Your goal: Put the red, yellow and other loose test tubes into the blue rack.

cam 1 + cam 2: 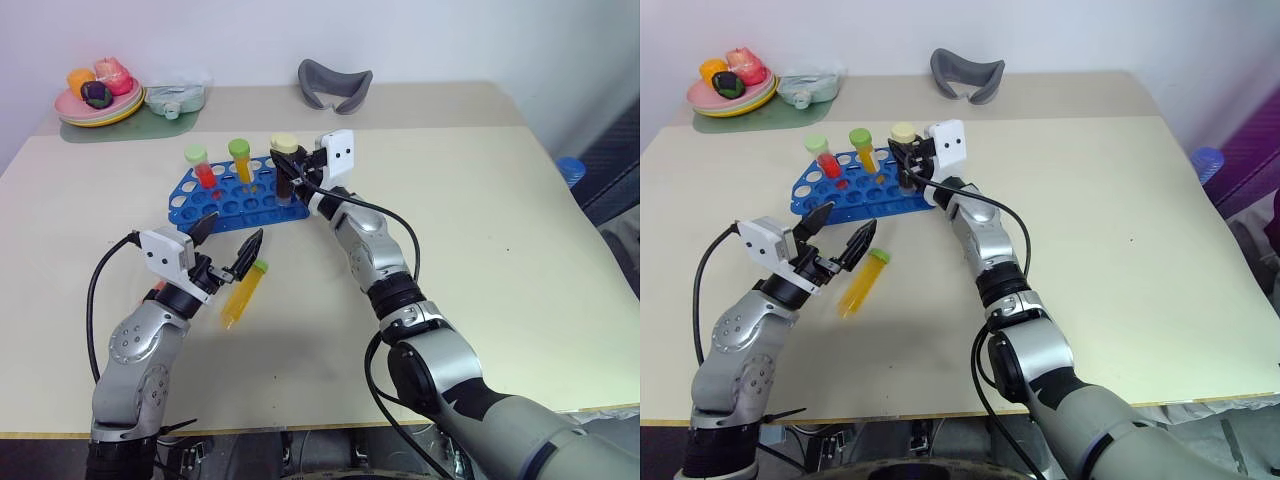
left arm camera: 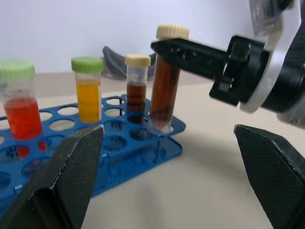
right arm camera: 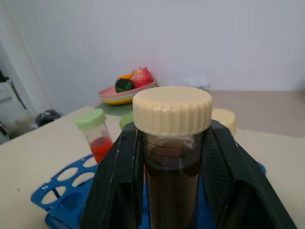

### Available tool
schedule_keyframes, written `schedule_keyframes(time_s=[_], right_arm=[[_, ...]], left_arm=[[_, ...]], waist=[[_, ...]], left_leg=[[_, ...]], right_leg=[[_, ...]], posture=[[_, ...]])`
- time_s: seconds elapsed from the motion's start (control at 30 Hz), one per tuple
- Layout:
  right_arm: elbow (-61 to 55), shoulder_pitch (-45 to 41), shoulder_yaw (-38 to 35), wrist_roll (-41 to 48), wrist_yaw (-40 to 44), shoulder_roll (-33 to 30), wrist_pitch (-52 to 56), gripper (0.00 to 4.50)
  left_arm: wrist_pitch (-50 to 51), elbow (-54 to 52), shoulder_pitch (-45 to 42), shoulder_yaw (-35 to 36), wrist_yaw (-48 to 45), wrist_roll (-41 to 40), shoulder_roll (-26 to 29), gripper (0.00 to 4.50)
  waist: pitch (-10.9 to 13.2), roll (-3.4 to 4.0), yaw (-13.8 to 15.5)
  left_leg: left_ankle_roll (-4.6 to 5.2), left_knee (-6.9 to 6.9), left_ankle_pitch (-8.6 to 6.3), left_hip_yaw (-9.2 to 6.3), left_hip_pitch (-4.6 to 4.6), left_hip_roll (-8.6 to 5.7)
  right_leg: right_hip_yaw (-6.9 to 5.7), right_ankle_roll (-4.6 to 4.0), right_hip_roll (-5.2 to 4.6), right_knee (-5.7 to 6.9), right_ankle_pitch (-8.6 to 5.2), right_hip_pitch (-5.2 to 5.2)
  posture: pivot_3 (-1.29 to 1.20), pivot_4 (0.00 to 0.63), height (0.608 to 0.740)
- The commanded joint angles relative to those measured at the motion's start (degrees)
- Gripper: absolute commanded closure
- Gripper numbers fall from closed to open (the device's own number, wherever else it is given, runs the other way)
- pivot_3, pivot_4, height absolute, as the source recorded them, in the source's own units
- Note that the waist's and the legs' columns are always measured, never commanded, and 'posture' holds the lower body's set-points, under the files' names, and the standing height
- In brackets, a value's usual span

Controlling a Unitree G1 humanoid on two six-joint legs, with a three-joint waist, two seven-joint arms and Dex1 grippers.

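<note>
Spread wide, left pincer (image 1: 228, 245) idles above a loose yellow-orange tube (image 1: 244, 293); right pincer (image 1: 287, 165) grasps the cream-capped brown tube (image 2: 166, 81), seating it in the bright blue plastic rack (image 1: 228, 198).

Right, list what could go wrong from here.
1. The brown tube in the right gripper hangs tilted at the rack's corner hole; it might catch the rim instead of dropping in.
2. It is close to another brown tube already racked and could knock it.
3. A yellow tube lies under the open left gripper and may roll if nudged.
</note>
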Motion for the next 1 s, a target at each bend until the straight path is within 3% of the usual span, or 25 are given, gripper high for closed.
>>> schedule_keyframes(time_s=[0.03, 0.6, 0.63, 0.8, 1.0], right_arm=[[1.3, -1.2, 0.4, -0.8, -0.6, -0.4, -3.2, 3.14], [4.6, -0.9, 1.4, -1.9, 0.9, -1.0, -8.6, 3.14], [4.4, -0.8, 1.3, -1.5, 1.4, -0.9, -8.4, 2.39], [3.0, -1.2, 1.1, -1.2, 1.3, -1.1, -8.3, 0.12], [-6.3, -0.4, 0.2, 1.4, 2.6, -3.3, -5.1, 0.02]], left_arm=[[-0.3, -2.3, -0.2, 0.7, -0.2, -0.8, 0.5, 0.00], [-0.8, -2.2, 0.8, 1.0, -0.6, -0.7, 0.3, 0.00], [-0.8, -2.1, 0.9, 1.1, -0.6, -0.7, 0.3, 0.00], [-1.4, -1.4, 1.1, 1.3, -1.3, -0.6, 0.2, 0.00], [-1.8, -1.4, 1.2, 1.3, -1.5, -0.2, 0.1, 0.00]], waist=[[0.0, 0.00, 0.0], [0.0, 0.00, 0.0], [0.0, 0.00, 0.0], [0.0, 0.00, 0.0], [0.0, 0.01, 0.1]], left_leg=[[0.00, 0.00, 0.00, 0.00, 0.00, 0.00], [-0.03, 0.01, 0.02, -0.01, 0.02, 0.01], [-0.03, 0.01, 0.02, -0.01, 0.02, 0.01], [-0.03, 0.01, 0.02, -0.01, 0.02, 0.01], [-0.03, 0.01, 0.02, -0.01, 0.02, 0.01]], right_leg=[[0.00, 0.00, 0.00, 0.00, 0.00, 0.00], [0.00, 0.00, 0.01, 0.01, 0.00, 0.01], [0.00, 0.00, 0.02, 0.01, 0.00, 0.01], [0.00, 0.00, 0.02, 0.01, 0.00, 0.01], [0.00, 0.00, 0.02, 0.01, 0.00, 0.01]], posture=[[0.00, 0.150, 0.735], [0.00, 0.150, 0.735], [0.00, 0.150, 0.735], [0.00, 0.150, 0.735], [0.00, 0.150, 0.735]])
